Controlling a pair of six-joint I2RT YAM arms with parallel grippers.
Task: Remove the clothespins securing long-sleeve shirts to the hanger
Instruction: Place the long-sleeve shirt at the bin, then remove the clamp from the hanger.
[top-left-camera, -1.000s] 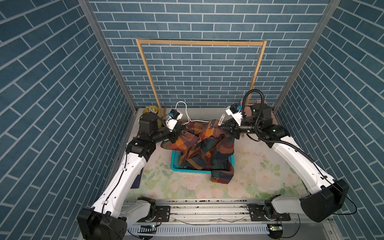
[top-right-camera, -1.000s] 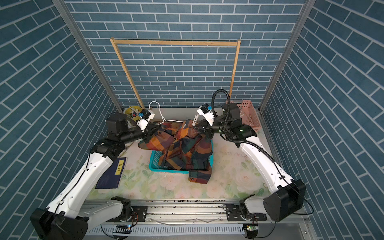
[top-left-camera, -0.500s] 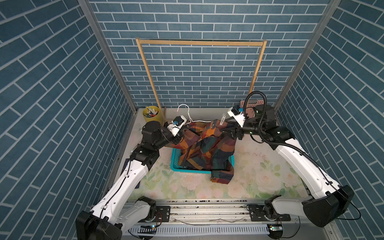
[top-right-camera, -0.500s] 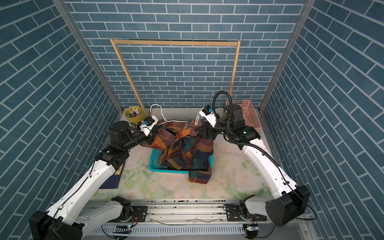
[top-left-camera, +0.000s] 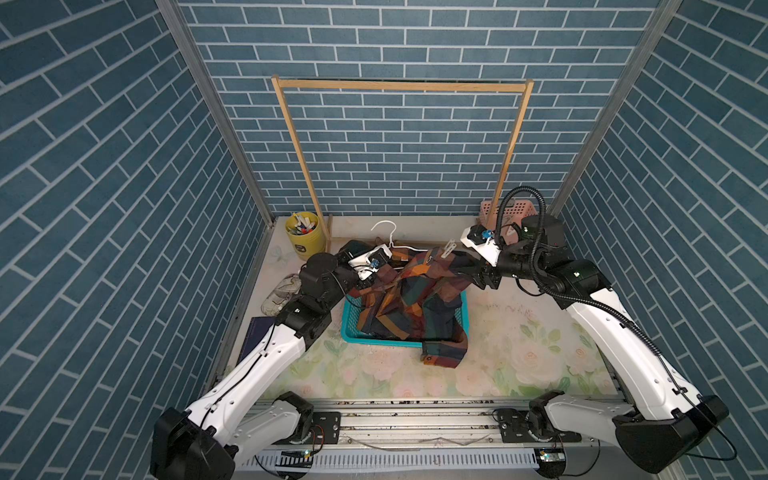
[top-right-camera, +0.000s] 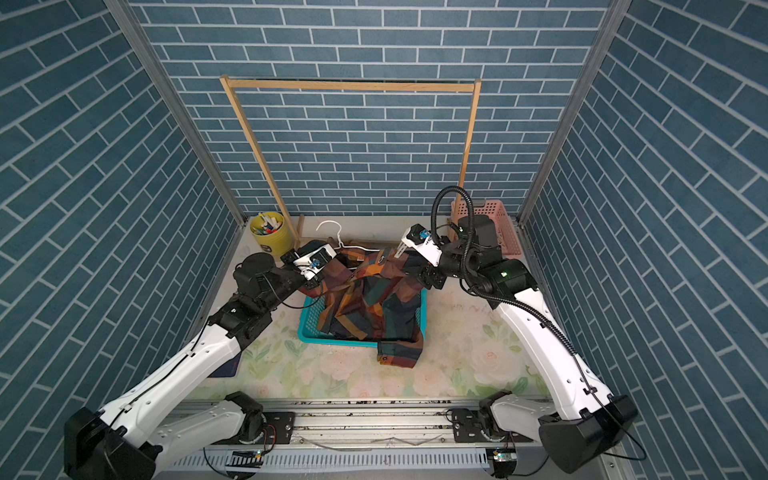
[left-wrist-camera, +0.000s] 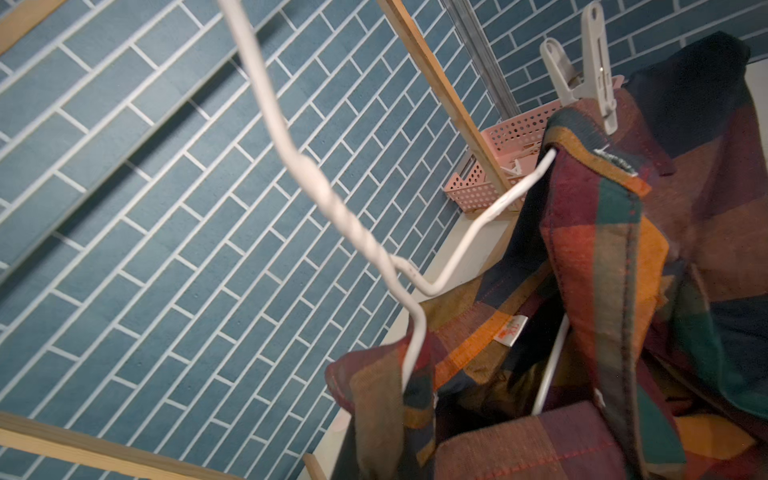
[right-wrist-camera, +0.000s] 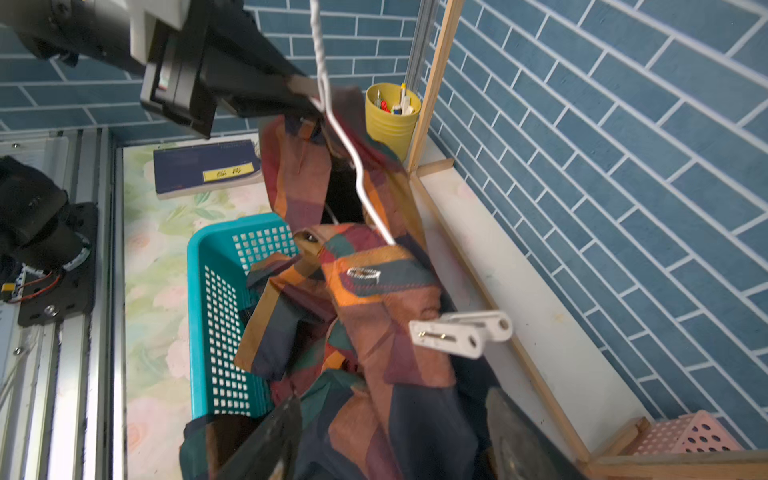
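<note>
Left gripper (right-wrist-camera: 309, 93) is clamped tight on the white hanger (right-wrist-camera: 357, 166). Right gripper (right-wrist-camera: 392, 399) has its jaws spread wide, with the plaid shirt (right-wrist-camera: 374, 299) between them, near the white clothespin (right-wrist-camera: 457, 332) clipped on it.

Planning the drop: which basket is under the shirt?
The teal basket, mid-table, with the shirt draped into it; the pink basket stands apart in the far corner.

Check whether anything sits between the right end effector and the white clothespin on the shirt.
No separate object does. In the right wrist view the white clothespin sits ahead of the open right end effector, its handles sticking clear of the cloth. Only folds of the shirt it clips fill the gap between the fingers.
</note>
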